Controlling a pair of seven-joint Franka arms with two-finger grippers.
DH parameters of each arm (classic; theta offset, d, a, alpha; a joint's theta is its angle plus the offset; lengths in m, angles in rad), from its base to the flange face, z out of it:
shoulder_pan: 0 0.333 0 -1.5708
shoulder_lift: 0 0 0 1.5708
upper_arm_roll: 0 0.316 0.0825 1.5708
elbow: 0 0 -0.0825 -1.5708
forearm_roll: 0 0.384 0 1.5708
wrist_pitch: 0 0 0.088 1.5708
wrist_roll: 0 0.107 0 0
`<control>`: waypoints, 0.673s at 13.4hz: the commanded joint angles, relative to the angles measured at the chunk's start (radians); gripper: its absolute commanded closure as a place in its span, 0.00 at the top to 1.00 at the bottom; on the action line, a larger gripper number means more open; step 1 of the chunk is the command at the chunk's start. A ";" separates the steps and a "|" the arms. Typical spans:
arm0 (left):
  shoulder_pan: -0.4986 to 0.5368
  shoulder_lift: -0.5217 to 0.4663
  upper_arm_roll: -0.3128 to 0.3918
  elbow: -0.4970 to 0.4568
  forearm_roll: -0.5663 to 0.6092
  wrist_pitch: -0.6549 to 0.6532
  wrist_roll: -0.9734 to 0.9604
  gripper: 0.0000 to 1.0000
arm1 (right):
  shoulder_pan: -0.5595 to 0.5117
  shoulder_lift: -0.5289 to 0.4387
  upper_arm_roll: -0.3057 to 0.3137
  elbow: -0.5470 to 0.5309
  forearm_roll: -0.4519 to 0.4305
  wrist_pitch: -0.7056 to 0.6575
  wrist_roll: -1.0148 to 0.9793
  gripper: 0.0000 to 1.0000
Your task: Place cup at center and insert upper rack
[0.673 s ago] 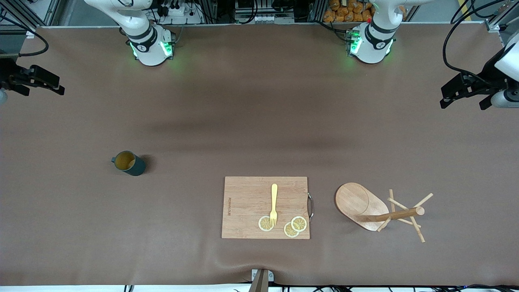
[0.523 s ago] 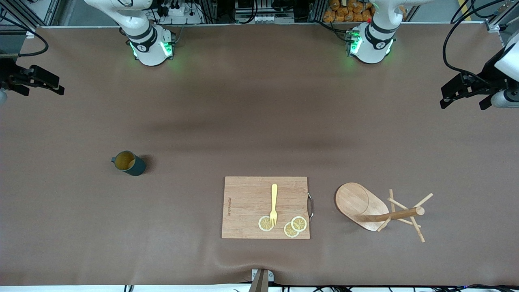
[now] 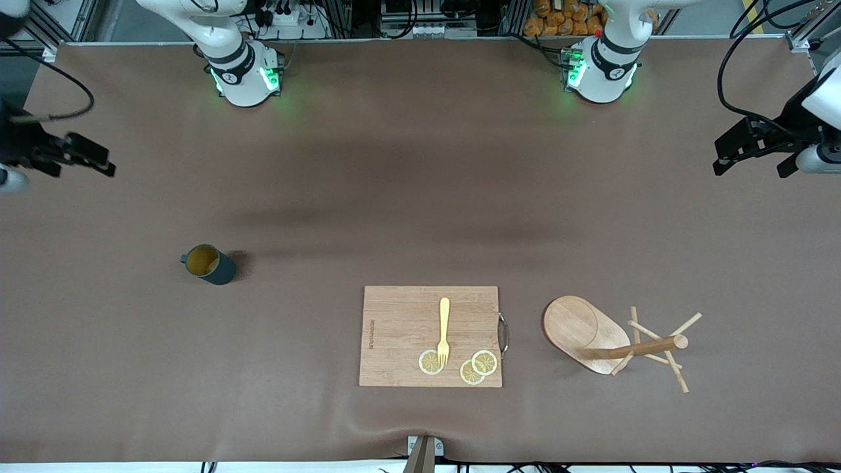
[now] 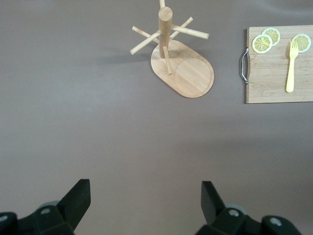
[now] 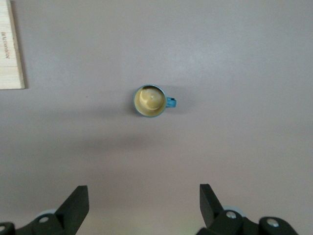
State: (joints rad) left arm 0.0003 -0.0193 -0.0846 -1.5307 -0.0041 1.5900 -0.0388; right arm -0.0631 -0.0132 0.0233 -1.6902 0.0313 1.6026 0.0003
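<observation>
The dark teal cup (image 3: 209,264) (image 5: 152,101) stands upright with a tan inside, toward the right arm's end of the table. The wooden upper rack (image 3: 611,341) (image 4: 182,73) stands on its oval base toward the left arm's end, its pegs angled off the post. My right gripper (image 3: 97,161) (image 5: 143,191) hovers open and empty over the table's edge at its own end, well off from the cup. My left gripper (image 3: 721,157) (image 4: 145,188) hangs open and empty over the opposite edge, away from the rack, and waits.
A wooden cutting board (image 3: 401,328) (image 4: 274,83) lies between the cup and the rack, nearer the front camera. It has a metal handle and carries a yellow fork (image 3: 444,330) and three lemon slices (image 3: 484,362). Brown mat (image 3: 420,197) covers the table.
The right gripper has dropped lower in the front view and shifted slightly inward over the table. The left arm, cup and rack have not moved.
</observation>
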 commanded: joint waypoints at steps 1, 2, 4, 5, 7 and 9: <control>0.007 0.006 -0.006 0.007 0.009 -0.031 0.011 1.00 | 0.043 0.112 0.003 -0.014 -0.002 0.091 0.116 1.00; 0.007 0.006 -0.007 0.006 0.006 -0.041 0.005 1.00 | 0.058 0.157 0.001 -0.014 -0.002 0.124 0.145 1.00; 0.006 0.006 -0.007 0.004 0.007 -0.041 0.004 1.00 | 0.060 0.252 0.003 -0.017 0.001 0.204 0.161 1.00; 0.004 0.006 -0.007 0.004 0.006 -0.039 0.002 1.00 | 0.062 0.294 0.001 -0.017 0.002 0.233 0.182 1.00; 0.003 0.007 -0.007 0.004 0.006 -0.038 -0.001 1.00 | 0.057 0.366 0.001 -0.017 0.002 0.279 0.230 1.00; 0.003 0.009 -0.007 0.000 0.004 -0.033 -0.003 1.00 | 0.046 0.424 0.001 -0.019 0.004 0.325 0.253 1.00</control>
State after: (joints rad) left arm -0.0005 -0.0107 -0.0855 -1.5339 -0.0041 1.5639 -0.0381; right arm -0.0035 0.3673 0.0212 -1.7265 0.0323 1.9078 0.2172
